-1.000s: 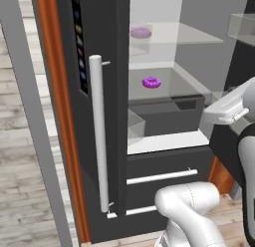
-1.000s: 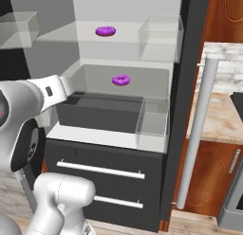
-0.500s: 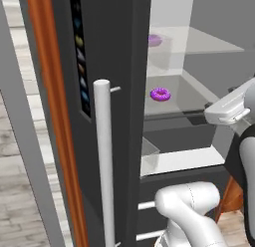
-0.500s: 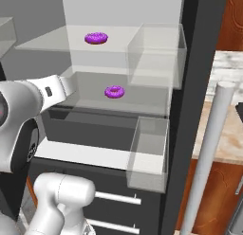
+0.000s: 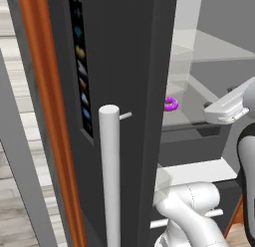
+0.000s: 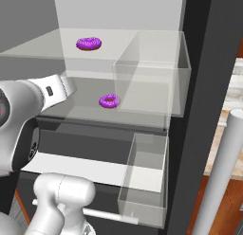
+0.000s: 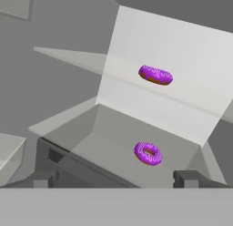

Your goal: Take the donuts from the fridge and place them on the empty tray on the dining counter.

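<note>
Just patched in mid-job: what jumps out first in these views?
Two purple-iced donuts stand out against the fridge's pale inside: the upper donut lies on the higher glass shelf, the lower donut on the shelf beneath. In the hand view the open pincer looks toward the lower one, not yet touching it. In the left base view the dark door with its long white handle fills the foreground.

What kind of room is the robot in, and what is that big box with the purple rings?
Most likely a kitchen. The box is an open fridge with glass shelves, holding two purple-iced donuts; its dark door has a long white handle.
</note>
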